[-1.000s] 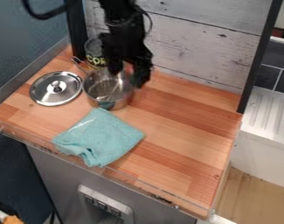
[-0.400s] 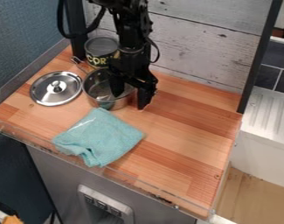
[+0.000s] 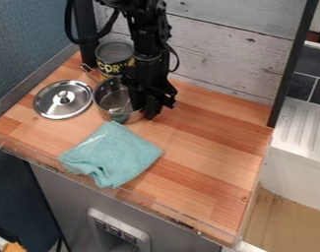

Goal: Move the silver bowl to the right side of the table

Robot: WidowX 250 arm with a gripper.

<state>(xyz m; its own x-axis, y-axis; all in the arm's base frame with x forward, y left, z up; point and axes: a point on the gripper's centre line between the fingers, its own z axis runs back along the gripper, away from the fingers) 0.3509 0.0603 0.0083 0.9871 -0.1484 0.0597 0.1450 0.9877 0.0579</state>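
The gripper (image 3: 145, 109) hangs down at the right side of the silver bowl (image 3: 109, 99), a pot-like metal vessel at the left rear of the wooden table. One finger is inside the bowl and the other outside, both closed in against its right wall. That part of the rim is hidden behind them. The bowl stands upright on the wood, its long handle (image 3: 88, 72) pointing to the back left.
A silver lid (image 3: 63, 99) lies left of the bowl, and a can (image 3: 114, 58) stands behind it. Just in front is a folded teal cloth (image 3: 112, 155). Bare wood (image 3: 211, 142) stretches to the right, with a whitish plank wall behind.
The gripper came forward and down to the bowl's right wall, and its fingers, wide apart about half a second ago, have drawn together on it. The bowl has not visibly moved.
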